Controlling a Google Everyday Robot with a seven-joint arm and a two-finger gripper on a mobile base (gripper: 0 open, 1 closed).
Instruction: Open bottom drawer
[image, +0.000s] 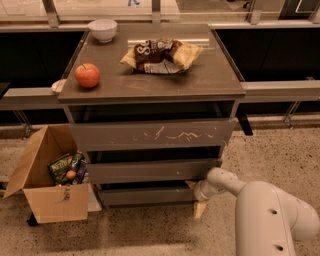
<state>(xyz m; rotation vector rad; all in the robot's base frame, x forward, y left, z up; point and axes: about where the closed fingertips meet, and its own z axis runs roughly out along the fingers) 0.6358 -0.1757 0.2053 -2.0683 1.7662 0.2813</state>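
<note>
Right now my gripper (195, 197) sits at the right end of the bottom drawer (145, 196); it is fully open and holds nothing.

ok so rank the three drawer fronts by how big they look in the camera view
1. top drawer front, white scratches
2. middle drawer front
3. bottom drawer
Lower ones may just be farther from the camera, so true sizes are unsure. The gripper is at the bottom drawer's right end.

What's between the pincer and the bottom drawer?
Nothing; in the camera view the pincer sits at the right end of the bottom drawer, no gap showing.
</note>
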